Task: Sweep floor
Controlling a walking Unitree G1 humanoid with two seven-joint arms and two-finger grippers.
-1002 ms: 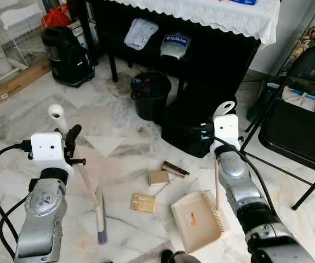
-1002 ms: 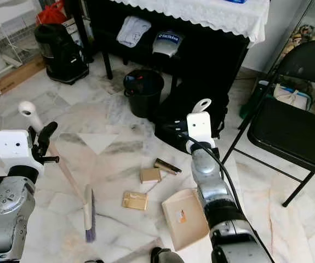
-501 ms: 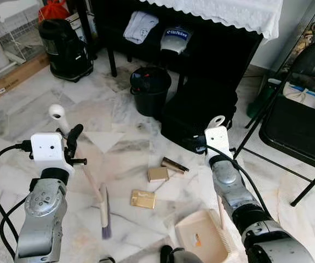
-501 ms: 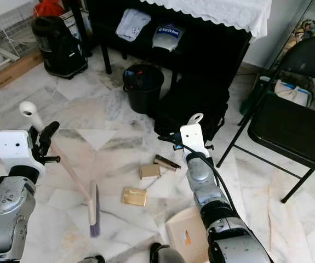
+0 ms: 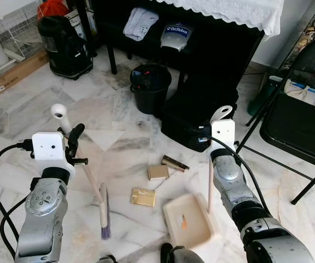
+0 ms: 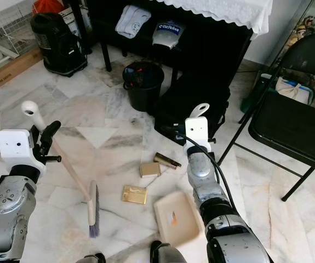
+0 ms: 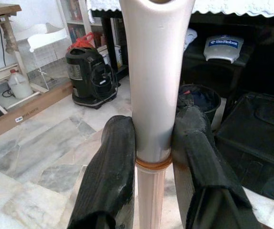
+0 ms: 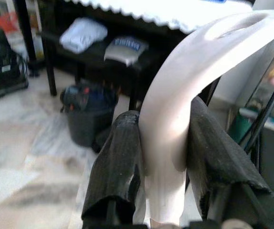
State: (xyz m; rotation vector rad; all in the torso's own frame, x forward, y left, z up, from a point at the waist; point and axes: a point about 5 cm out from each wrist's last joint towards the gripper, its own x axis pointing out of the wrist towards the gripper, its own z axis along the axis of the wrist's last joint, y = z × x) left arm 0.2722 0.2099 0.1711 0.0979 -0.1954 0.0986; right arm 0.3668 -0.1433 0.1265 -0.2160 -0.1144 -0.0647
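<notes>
My left gripper (image 5: 72,143) is shut on the pale handle of a broom (image 5: 91,181), whose bristle head (image 5: 103,212) rests on the marble floor. The left wrist view has both black fingers (image 7: 110,162) pressed against that handle. My right gripper (image 8: 163,124) is shut on the white upright handle (image 5: 209,181) of a beige dustpan (image 5: 187,219), which lies flat on the floor. Between broom and dustpan lie a tan box (image 5: 158,172), a flat tan piece (image 5: 143,197) and a dark tube (image 5: 175,163).
A black bin (image 5: 150,87) and a black bag (image 5: 198,118) stand just beyond the litter, under a dark table with a lace cloth (image 5: 228,11). A black folding chair (image 5: 299,120) is at the right. A black appliance (image 5: 64,46) sits far left.
The dustpan dropped toward me half a second ago, then slid left and forward, closer to the flat tan piece. The broom has barely moved.
</notes>
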